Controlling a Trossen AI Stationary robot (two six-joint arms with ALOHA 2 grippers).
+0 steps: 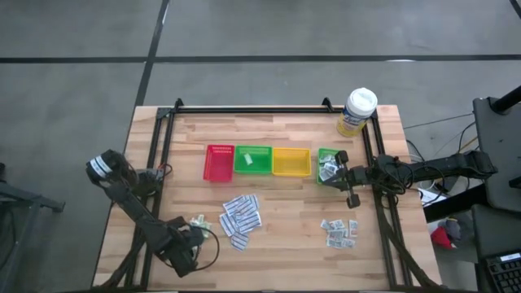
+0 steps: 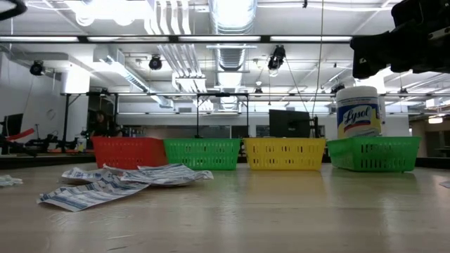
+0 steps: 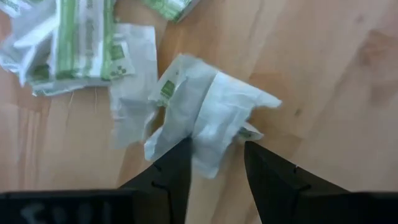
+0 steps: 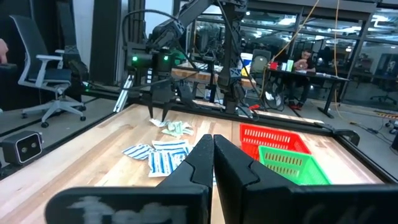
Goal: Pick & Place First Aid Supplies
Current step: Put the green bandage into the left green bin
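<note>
Pale green-white sachets [image 1: 199, 220] lie flat on the table at the near left. My left gripper [image 1: 192, 236] is open and low over them. In the left wrist view its fingers [image 3: 177, 171] stand on either side of one crumpled white sachet [image 3: 205, 109]. Long white printed strips [image 1: 240, 216] lie in a pile at the near middle, and small grey-white squares [image 1: 339, 230] lie at the near right. My right gripper [image 1: 338, 172] is shut and empty, level above the right-hand green tray [image 1: 323, 153], which holds some packets [image 1: 329, 169]. My left gripper comes from above, pointing down, with one finger on each side of the crumpled sachet's near end [image 3: 208, 162]. The sachet lies on the table. I cannot tell whether the fingers touch it.
A red tray [image 1: 218, 163], a green tray [image 1: 252, 159] and a yellow tray [image 1: 291, 161] stand in a row at mid table, left of the right-hand green tray. A white-lidded tub [image 1: 356, 111] stands at the far right corner. Black frame rails run along both sides.
</note>
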